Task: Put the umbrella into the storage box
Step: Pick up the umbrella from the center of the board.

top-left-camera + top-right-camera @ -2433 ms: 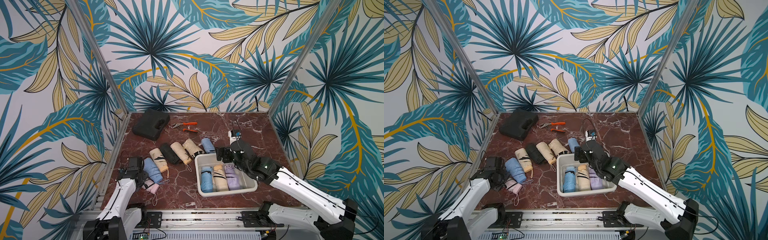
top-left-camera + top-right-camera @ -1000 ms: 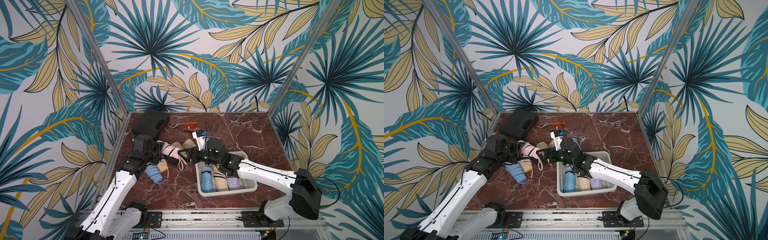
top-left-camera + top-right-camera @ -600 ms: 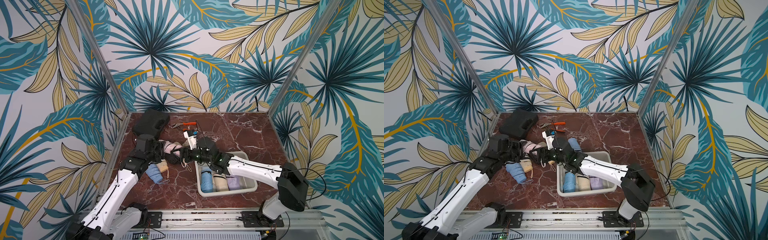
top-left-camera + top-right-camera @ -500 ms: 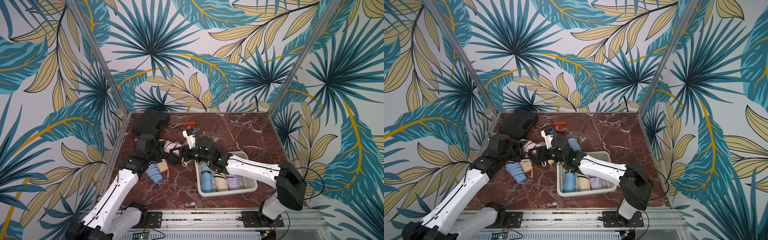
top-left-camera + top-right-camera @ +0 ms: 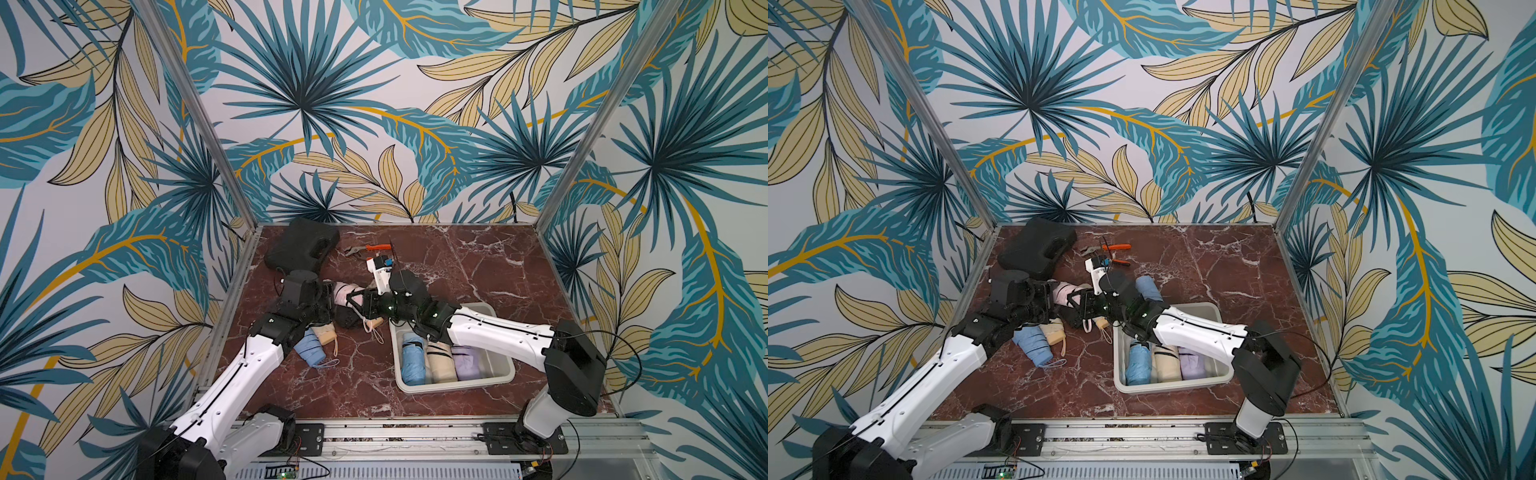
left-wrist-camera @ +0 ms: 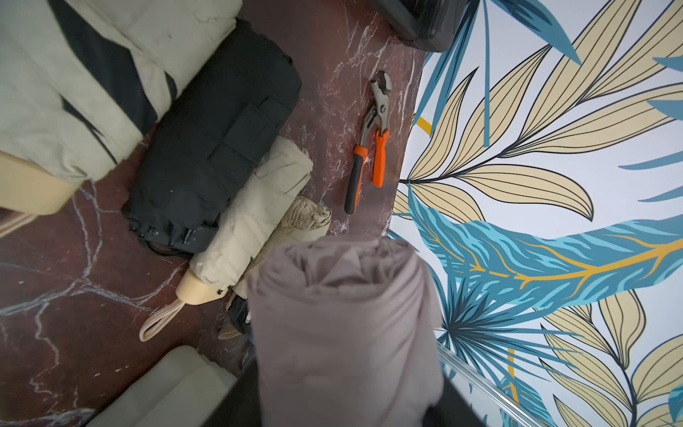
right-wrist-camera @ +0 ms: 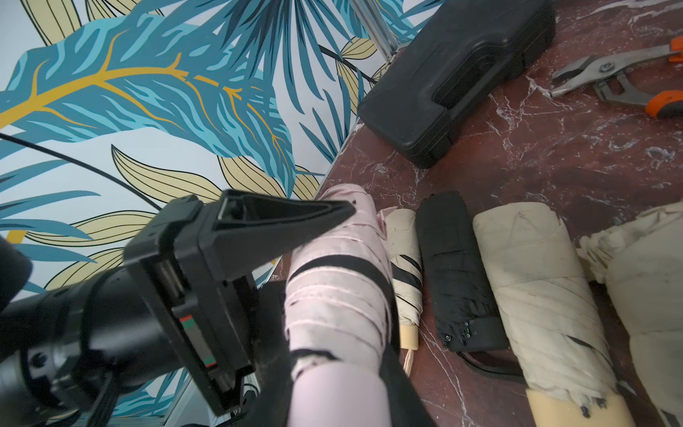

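My right fingers [image 5: 357,300] are closed tight on the smooth handle end of the pink umbrella [image 7: 336,295]. My left fingers [image 7: 281,225] are at the cloth end of the same umbrella. One black finger lies along its side and the second one is hidden behind the cloth. I cannot tell if they press it or are loose.

The pink umbrella hangs between my two arms, high above the surface [image 5: 478,266], at its left part. It is outside the storage box [image 5: 453,386] and apart from it.

Under and beside the pink umbrella, a row of folded umbrellas lies on the surface. There is a black umbrella [image 7: 458,273] with cream umbrellas [image 7: 536,288] touching it on both sides. A blue umbrella [image 5: 311,351] lies near my left arm.

The storage box stands on the right of this row, under my right arm. Three umbrellas lie in it side by side: a blue one [image 5: 413,361], a cream one [image 5: 440,361] and a lilac one [image 5: 467,359].

At the far left corner of the surface there is a black case [image 7: 454,70], and near it lie pliers [image 6: 369,148] with orange handles.
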